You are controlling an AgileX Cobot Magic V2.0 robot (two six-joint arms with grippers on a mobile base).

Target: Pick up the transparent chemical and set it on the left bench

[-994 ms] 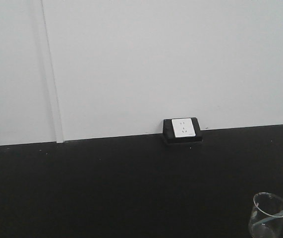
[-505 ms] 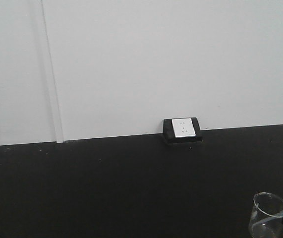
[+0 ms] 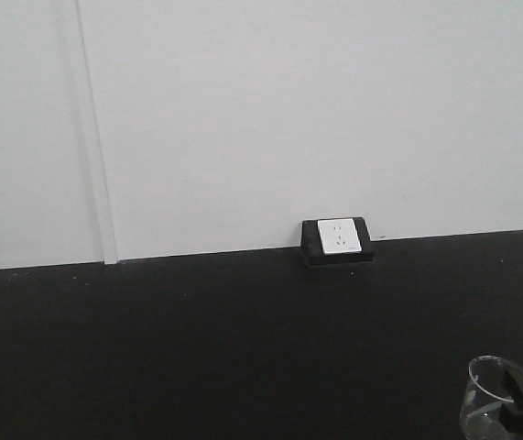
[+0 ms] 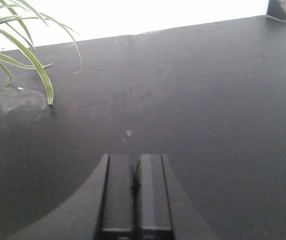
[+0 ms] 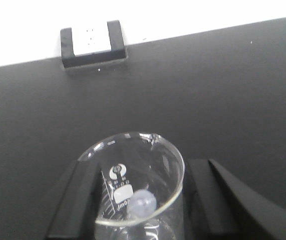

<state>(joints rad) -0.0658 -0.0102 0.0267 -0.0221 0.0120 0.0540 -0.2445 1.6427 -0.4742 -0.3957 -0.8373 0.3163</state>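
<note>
Straddling a glass beaker [image 5: 113, 186]: right gripper [image 5: 143, 167], fingers spread wide either side. Transparent chemical [image 5: 141, 204] inside beaker, bulb showing, near right of black worktop [image 5: 218, 90]. Left gripper [image 4: 134, 165]: fingers pressed together. Far: socket box [image 5: 91, 42] against wall [image 3: 288, 110]

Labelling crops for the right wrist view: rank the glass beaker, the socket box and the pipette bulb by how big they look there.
1. Glass beaker: largest, though its nearness to the camera inflates it.
2. Socket box.
3. Pipette bulb, inside the beaker: smallest.
</note>
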